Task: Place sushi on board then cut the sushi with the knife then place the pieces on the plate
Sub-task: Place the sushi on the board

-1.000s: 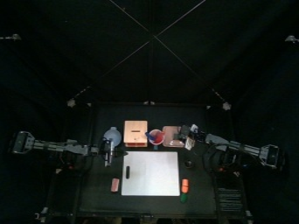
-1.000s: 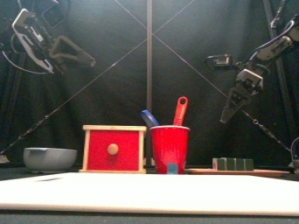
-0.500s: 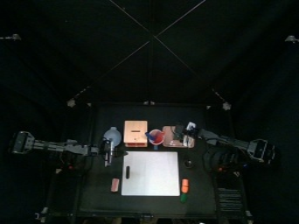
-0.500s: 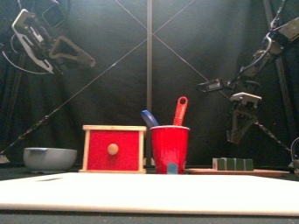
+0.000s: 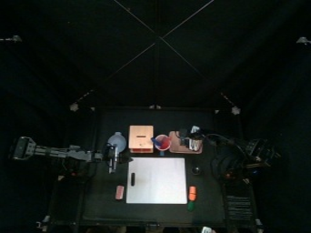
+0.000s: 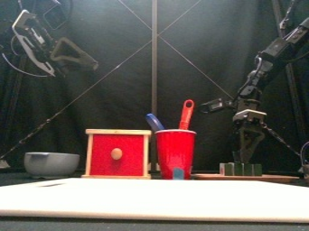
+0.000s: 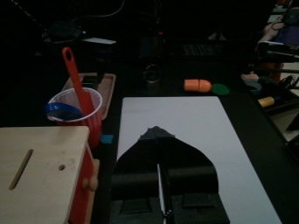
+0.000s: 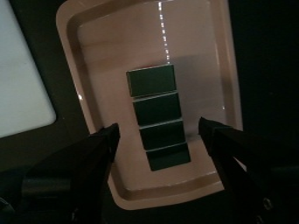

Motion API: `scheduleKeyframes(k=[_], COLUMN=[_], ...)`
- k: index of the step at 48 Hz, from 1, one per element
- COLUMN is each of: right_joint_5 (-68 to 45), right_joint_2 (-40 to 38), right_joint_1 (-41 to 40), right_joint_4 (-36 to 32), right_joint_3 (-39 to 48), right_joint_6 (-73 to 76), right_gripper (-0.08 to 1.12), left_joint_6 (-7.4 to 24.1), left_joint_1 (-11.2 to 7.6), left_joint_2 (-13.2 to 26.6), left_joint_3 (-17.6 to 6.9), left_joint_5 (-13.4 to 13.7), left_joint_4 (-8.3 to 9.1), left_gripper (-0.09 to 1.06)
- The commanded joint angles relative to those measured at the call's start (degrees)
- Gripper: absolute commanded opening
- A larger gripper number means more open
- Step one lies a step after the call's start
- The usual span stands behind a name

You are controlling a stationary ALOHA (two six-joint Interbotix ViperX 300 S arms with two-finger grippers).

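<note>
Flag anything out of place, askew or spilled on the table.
Nothing stands out. The sushi roll lies straight and whole in the pink tray, and both knives stand in the red cup.

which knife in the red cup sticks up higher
The red knife: its handle rises well above the rim of the red cup, while the blue knife beside it pokes out only a little.

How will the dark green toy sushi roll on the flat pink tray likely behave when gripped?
The dark green toy sushi roll shows four blocks with seams, so it may split if lifted mid-row. Flat faces: probably won't roll on the flat pink tray.
</note>
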Motion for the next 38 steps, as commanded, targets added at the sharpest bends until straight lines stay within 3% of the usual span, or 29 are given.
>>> scheduleKeyframes(k=[1,13,29,38], right_joint_5=[-1.76,-3.16,-2.37,0.35], right_joint_2=[0.35,2.99,3.43,-1.76], right_joint_1=[-0.53,-0.53,-0.53,-0.79], right_joint_4=[0.18,0.00,0.79,6.68], right_joint_3=[-0.79,-0.62,-0.88,-1.23], right_joint_6=[-0.18,-0.09,1.23,2.46], right_gripper=[1.00,0.96,0.59,0.58], left_joint_6=[-0.18,-0.18,-0.26,-0.26], left_joint_1=[0.09,0.09,0.09,-0.18], left_joint_2=[0.00,0.09,0.00,0.09], left_joint_3=[-0.79,-0.70,-0.70,-0.70], left_joint_5=[-0.26,-0.26,-0.18,-0.09], left_joint_4=[-0.09,0.00,-0.09,-0.09], left_gripper=[-0.02,-0.02,-0.02,-0.02])
